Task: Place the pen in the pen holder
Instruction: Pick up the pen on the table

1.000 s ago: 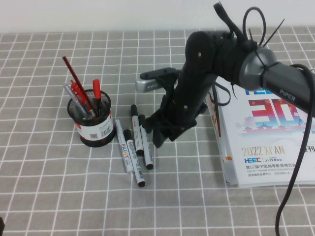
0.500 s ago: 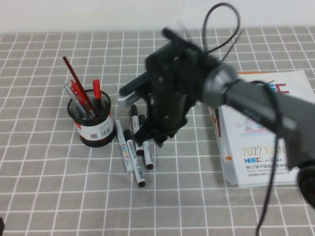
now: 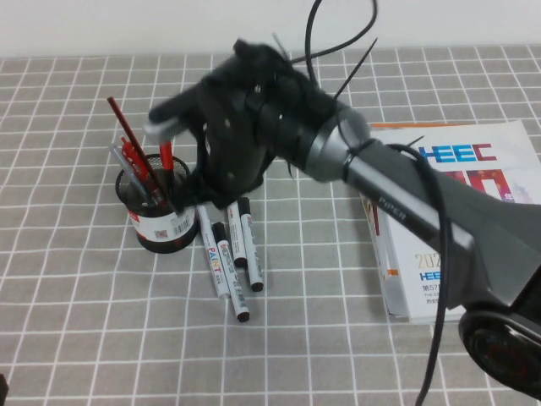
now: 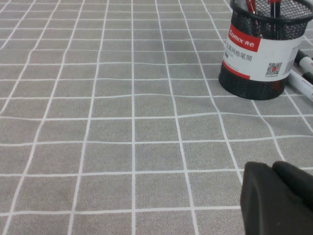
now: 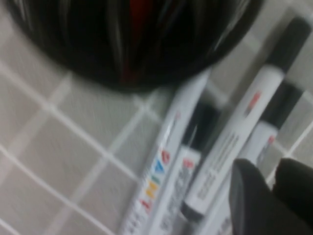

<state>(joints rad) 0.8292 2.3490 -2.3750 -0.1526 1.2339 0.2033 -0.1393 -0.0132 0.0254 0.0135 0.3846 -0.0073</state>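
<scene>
High view: right claw (image 3: 196,188), state unclear, btwn pen holder (image 3: 161,216) & pen (image 3: 249,247); left claw (image 4: 279,198) closed.

A grey cloth (image 3: 76,338) ruled with thin white lines into squares covers most of the work surface, running from the bottom edge of the high view up to a narrow band near the top. That band, across the full upper edge of the frame, is plain white table top, bare and evenly lit. The white lines waver slightly where the cloth lies not quite flat, most visibly in the lower left of the frame. Light is soft and diffuse, casting only faint, short shadows on the grey squares. In the left wrist view the same grid (image 4: 98,122) fills the frame edge to edge, its lines converging toward the top.
</scene>
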